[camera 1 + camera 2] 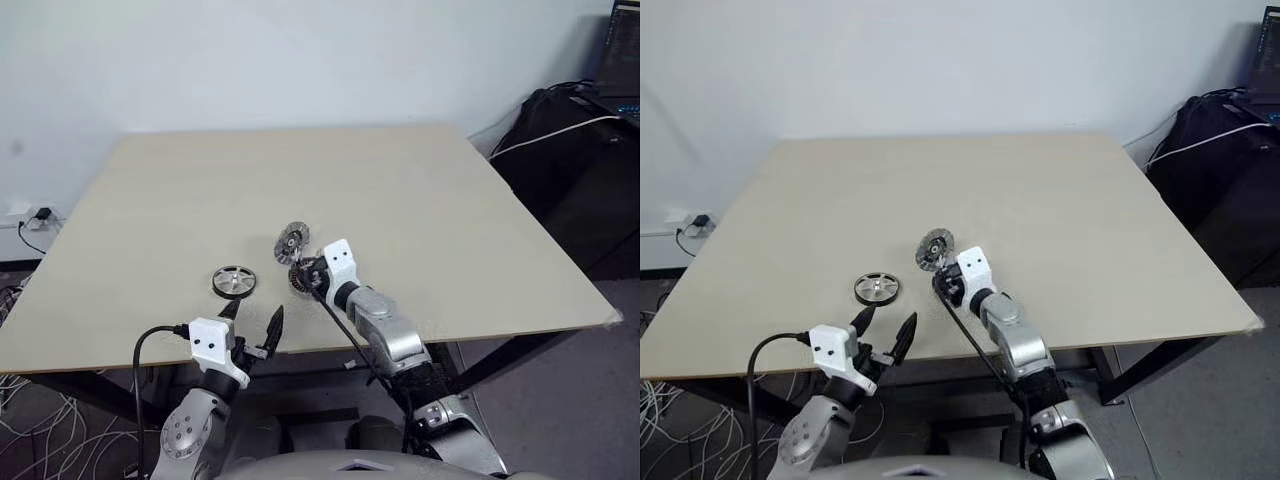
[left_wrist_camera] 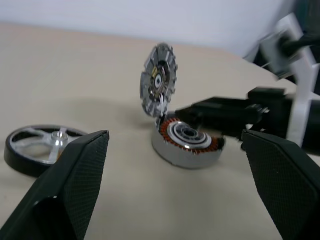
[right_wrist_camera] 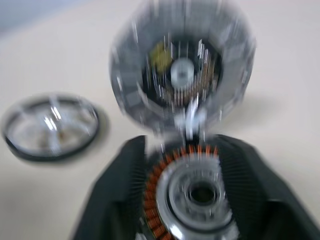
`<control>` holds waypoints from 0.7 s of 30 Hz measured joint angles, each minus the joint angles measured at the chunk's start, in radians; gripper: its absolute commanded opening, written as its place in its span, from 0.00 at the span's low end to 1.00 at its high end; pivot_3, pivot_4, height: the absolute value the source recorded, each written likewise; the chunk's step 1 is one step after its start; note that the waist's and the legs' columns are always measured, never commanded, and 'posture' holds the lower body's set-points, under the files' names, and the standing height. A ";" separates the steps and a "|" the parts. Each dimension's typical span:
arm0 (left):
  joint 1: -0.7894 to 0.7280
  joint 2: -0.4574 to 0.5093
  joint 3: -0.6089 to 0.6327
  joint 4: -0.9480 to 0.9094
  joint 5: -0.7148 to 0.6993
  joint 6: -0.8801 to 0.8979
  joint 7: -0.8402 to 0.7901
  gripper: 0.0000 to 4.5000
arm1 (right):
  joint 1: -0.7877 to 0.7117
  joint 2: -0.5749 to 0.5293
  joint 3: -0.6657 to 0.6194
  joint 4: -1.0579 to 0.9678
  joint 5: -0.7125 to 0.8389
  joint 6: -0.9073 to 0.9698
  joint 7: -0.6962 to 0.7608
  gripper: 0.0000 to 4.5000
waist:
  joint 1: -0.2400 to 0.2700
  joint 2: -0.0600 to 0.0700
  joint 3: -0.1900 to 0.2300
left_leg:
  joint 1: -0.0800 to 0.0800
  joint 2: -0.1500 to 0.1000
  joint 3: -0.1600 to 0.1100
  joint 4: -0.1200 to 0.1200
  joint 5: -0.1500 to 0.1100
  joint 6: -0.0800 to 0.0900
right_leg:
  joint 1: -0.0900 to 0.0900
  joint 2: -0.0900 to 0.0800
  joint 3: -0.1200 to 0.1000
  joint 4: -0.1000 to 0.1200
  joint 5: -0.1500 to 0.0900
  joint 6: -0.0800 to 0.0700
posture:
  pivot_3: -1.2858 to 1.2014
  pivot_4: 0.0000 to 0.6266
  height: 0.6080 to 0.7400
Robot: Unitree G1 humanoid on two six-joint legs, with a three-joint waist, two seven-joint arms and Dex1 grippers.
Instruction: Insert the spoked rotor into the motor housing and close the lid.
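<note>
Crowded near edge, open table beyond

The three parts cluster by the near edge of the table (image 1: 450,200): the spoked rotor (image 1: 233,281) lies flat and apart, while the lid (image 1: 292,240) stands on edge just above the motor housing (image 2: 187,142), with the right gripper (image 1: 303,277) around the housing. The far corners and side edges offer unobstructed passage.

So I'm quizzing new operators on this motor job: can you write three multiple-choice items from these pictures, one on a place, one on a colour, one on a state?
1. Where does the spoked rotor lie?
A. on the table, apart from the housing
B. inside the housing
C. on the floor

2. What colour are the motor housing windings?
A. blue
B. copper-brown
C. white

3. How is the lid?
A. flat on the housing
B. under the rotor
C. standing open on edge

Key: 1 A, it rests alone left of the housing; 2 B, a copper ring shows; 3 C, it stands above the housing.
</note>
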 measured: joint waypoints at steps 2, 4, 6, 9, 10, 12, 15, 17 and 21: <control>0.000 0.000 -0.001 0.000 0.000 0.001 0.000 1.00 | 0.012 0.000 -0.009 -0.054 0.009 0.016 -0.007 0.17 | 0.000 0.000 0.000 | 0.000 0.000 0.000 0.000 0.000 0.000 | 0.000 0.000 0.000 0.000 0.000 0.000 | 0.52 0.00 1.00; 0.001 0.000 -0.002 0.000 0.000 0.001 0.000 1.00 | 0.030 0.000 -0.015 -0.090 0.012 0.035 -0.020 0.03 | 0.000 0.000 0.000 | 0.000 0.000 0.000 0.000 0.000 0.000 | 0.000 0.000 0.000 -0.001 0.000 0.000 | 0.52 0.00 1.00; 0.004 0.000 -0.002 0.000 0.000 0.001 0.002 1.00 | 0.062 -0.005 -0.016 -0.131 0.014 0.054 -0.026 0.01 | 0.001 -0.001 0.000 | 0.000 0.000 0.000 -0.001 0.000 0.000 | 0.000 0.000 0.000 -0.001 0.000 0.000 | 0.52 0.00 1.00; 0.023 -0.011 0.006 0.000 0.000 0.002 0.025 1.00 | 0.113 -0.024 -0.006 -0.190 0.012 0.073 -0.026 0.01 | 0.002 -0.001 0.001 | 0.000 0.000 0.000 -0.002 0.000 0.000 | 0.000 -0.001 0.000 -0.001 0.000 0.000 | 0.52 0.00 1.00; 0.030 -0.016 0.012 0.000 -0.001 0.002 0.039 1.00 | 0.134 -0.032 0.001 -0.210 0.011 0.074 -0.026 0.01 | 0.002 -0.002 0.001 | 0.000 0.000 0.000 -0.002 0.000 0.000 | 0.000 -0.001 0.000 -0.002 0.000 0.000 | 0.52 0.00 1.00; 0.044 -0.048 0.038 -0.001 -0.014 0.010 0.074 1.00 | 0.176 -0.064 0.026 -0.248 0.003 0.074 -0.018 0.01 | 0.004 -0.003 0.002 | 0.000 0.000 0.000 -0.002 0.000 0.000 | 0.000 -0.001 0.000 -0.002 0.000 0.000 | 0.52 0.00 1.00; 0.059 -0.102 0.092 -0.013 -0.083 0.057 0.128 1.00 | 0.229 -0.118 0.084 -0.284 -0.029 0.073 -0.004 0.01 | 0.004 -0.005 0.003 | 0.000 0.000 0.000 -0.002 0.000 0.000 | 0.000 -0.001 0.000 -0.002 0.000 0.000 | 0.52 0.00 1.00; 0.073 -0.140 0.134 -0.019 -0.150 0.092 0.159 1.00 | 0.259 -0.129 0.101 -0.289 -0.035 0.073 -0.005 0.01 | 0.005 -0.006 0.004 | 0.000 0.000 0.000 -0.002 0.000 0.000 | 0.000 -0.001 0.000 -0.002 -0.001 0.001 | 0.52 0.00 1.00; 0.074 -0.165 0.202 -0.026 -0.257 0.146 0.190 1.00 | 0.294 -0.133 0.096 -0.300 -0.035 0.075 -0.024 0.01 | 0.009 -0.009 0.005 | 0.000 0.000 -0.001 -0.002 0.000 0.000 | 0.000 -0.001 -0.001 -0.002 -0.003 0.005 | 0.52 0.00 1.00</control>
